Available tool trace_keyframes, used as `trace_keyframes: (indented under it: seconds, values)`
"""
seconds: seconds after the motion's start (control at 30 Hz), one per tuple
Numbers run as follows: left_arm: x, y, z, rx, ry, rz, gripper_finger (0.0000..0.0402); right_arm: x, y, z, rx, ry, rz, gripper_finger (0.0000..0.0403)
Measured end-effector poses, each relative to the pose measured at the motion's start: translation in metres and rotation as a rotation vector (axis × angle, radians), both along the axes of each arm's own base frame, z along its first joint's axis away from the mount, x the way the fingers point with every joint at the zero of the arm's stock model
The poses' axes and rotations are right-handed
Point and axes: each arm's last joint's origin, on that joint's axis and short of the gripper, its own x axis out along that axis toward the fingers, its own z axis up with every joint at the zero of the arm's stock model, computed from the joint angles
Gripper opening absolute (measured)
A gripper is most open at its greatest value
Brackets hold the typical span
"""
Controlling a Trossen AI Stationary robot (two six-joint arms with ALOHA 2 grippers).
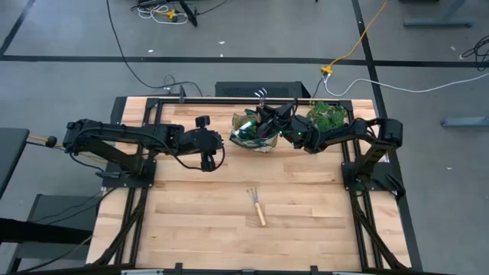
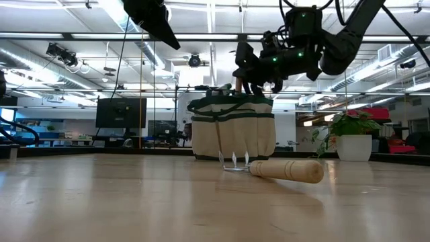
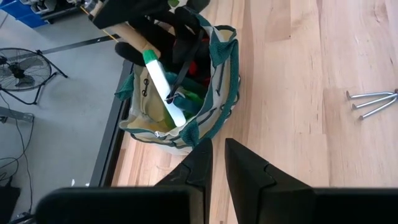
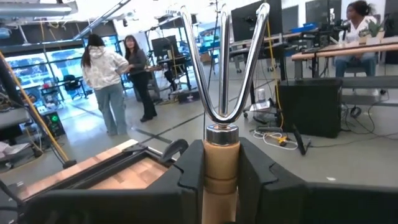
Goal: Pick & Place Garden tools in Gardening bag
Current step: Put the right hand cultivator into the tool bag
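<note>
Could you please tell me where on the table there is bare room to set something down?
The near half of the table is mostly bare; only one mini rake lies near its middle, with open wood on both sides. It is crowded at the far edge: the gardening bag, the plant, the right gripper clamping a second rake, and the left gripper beside the bag.

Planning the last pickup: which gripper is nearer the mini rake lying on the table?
Left, narrowly. The left gripper hangs beside the bag, up-left of the rake; the right gripper, gripping another rake, is over the bag.
</note>
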Motion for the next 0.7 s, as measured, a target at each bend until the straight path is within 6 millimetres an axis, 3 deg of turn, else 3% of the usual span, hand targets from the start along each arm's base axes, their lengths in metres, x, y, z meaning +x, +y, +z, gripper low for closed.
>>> trace_keyframes:
  seconds: [0.7]
  values:
    - [0.0000, 0.0000, 0.0000, 0.000, 0.000, 0.000, 0.0048, 0.0023, -0.0038, 0.0053, -0.062, 0.001, -0.013, 0.0052]
